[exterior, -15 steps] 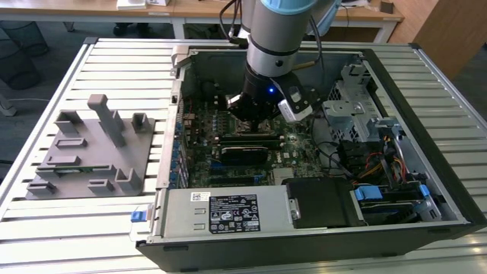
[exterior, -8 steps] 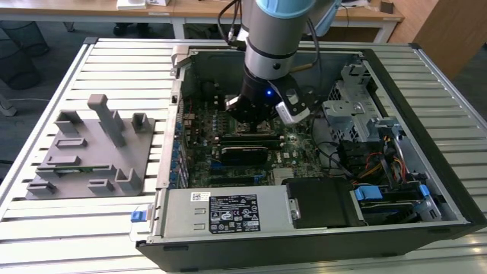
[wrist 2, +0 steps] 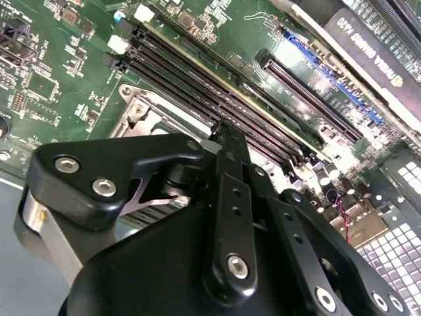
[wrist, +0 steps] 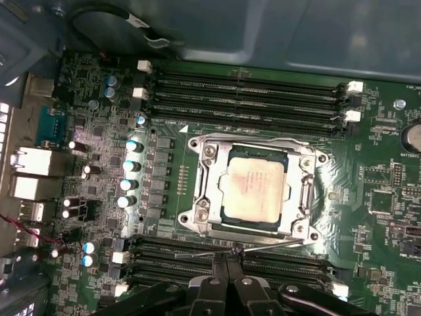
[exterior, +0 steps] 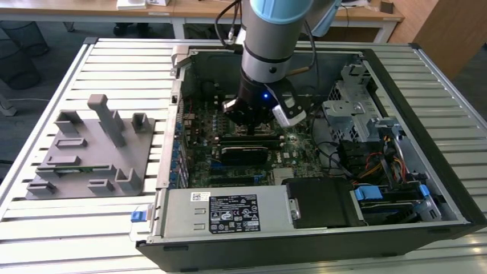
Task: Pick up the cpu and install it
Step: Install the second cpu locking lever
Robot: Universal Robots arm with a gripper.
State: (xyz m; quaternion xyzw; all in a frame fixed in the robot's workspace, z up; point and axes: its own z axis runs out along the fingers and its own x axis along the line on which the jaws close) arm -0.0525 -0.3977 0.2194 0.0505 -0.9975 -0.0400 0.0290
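**CPU seated in its socket, end effector pressed together beside it**

In the exterior view, the arm reaches down into an open computer case (exterior: 426,142) lying on a slatted metal bench (exterior: 91,228). The end effector (exterior: 251,127) hangs low over the green motherboard (exterior: 199,165) inside the case. Outside the case, on the exterior view's left, a grey fixture tray (exterior: 88,157) with upright blocks rests on the bench. A silver power supply (exterior: 224,212) sits along the case's near edge.

In the first wrist view, the cpu (wrist: 253,185), silver-grey with a pale edge, lies flat inside the metal socket frame (wrist: 309,194) at the middle of the motherboard (wrist: 368,217). Rows of black memory slots (wrist: 250,89) run along both long sides of the socket. The end effector (wrist: 227,262) has its fingertips pressed together, holding nothing, just beside the socket frame, over the nearer slots, apart from the cpu.

In the second wrist view, the black fingers (wrist 2: 230,197) meet at a closed tip (wrist 2: 222,129) near the memory slots (wrist 2: 197,85), with part of the socket frame (wrist 2: 141,112) visible beside them.
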